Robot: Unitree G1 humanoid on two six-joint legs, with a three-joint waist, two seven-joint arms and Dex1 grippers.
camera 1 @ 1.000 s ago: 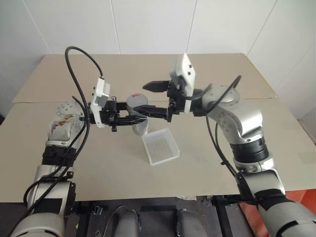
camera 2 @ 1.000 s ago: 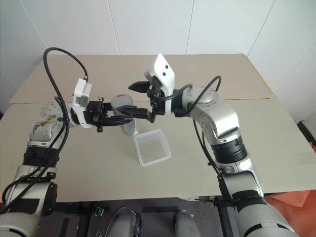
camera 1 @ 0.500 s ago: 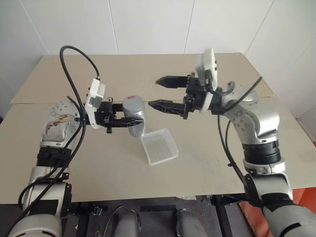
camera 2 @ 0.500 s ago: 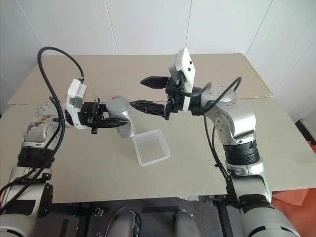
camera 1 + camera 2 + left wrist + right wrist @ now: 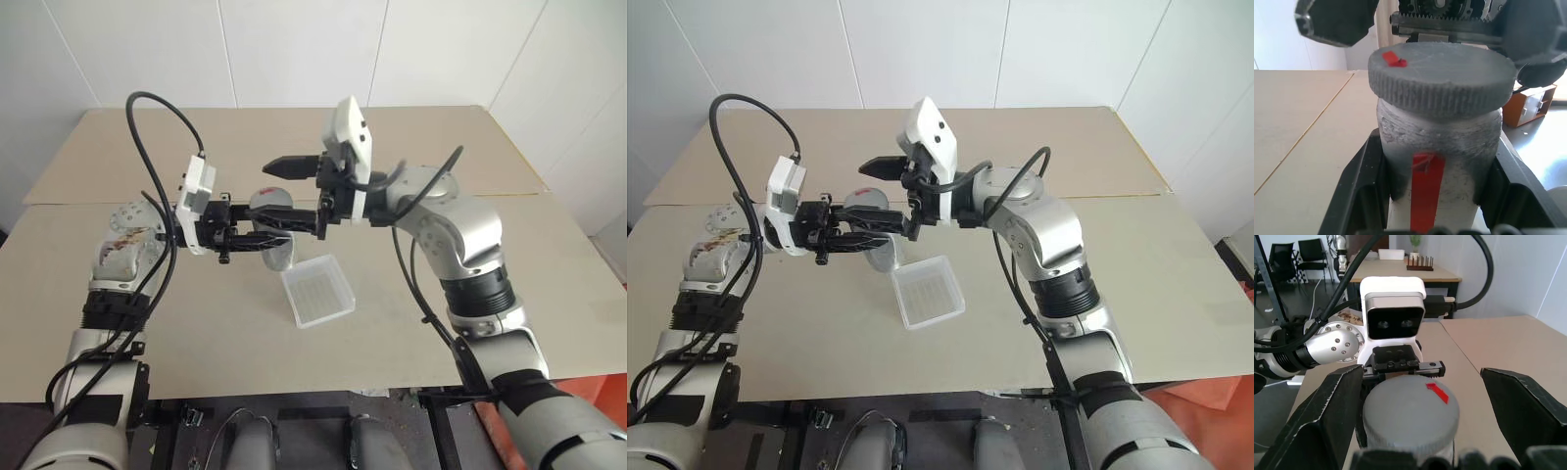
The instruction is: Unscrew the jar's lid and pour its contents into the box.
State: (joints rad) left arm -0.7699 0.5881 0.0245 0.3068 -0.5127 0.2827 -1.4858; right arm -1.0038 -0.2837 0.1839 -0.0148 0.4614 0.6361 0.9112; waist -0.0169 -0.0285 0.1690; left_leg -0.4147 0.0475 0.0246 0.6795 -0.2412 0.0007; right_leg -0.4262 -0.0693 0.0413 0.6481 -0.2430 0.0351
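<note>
While your left hand [image 5: 1432,196] is clamping the jar [image 5: 1437,166] by its body, fingers pinching it from both sides, the jar is hanging upright above the tabletop [image 5: 196,294], red label stripe facing the left wrist camera. Lid [image 5: 1410,418] is sitting on the jar, grey, ribbed edge, small red mark on top. Your right hand [image 5: 279,188] is pointing toward the left one, fingers spread wide, one on each side of the lid; in the right wrist view there's a clear gap only on the right side, and the left finger looks right up against the lid's edge. In the head views one right finger is lying over the lid top and the other is standing clear behind it. Box [image 5: 318,291] is lying on the tabletop just beside and below the jar, toward you and slightly to the right, tilted a bit relative to the tabletop edge. You can't see the contents, since the jar is opaque and capped.
</note>
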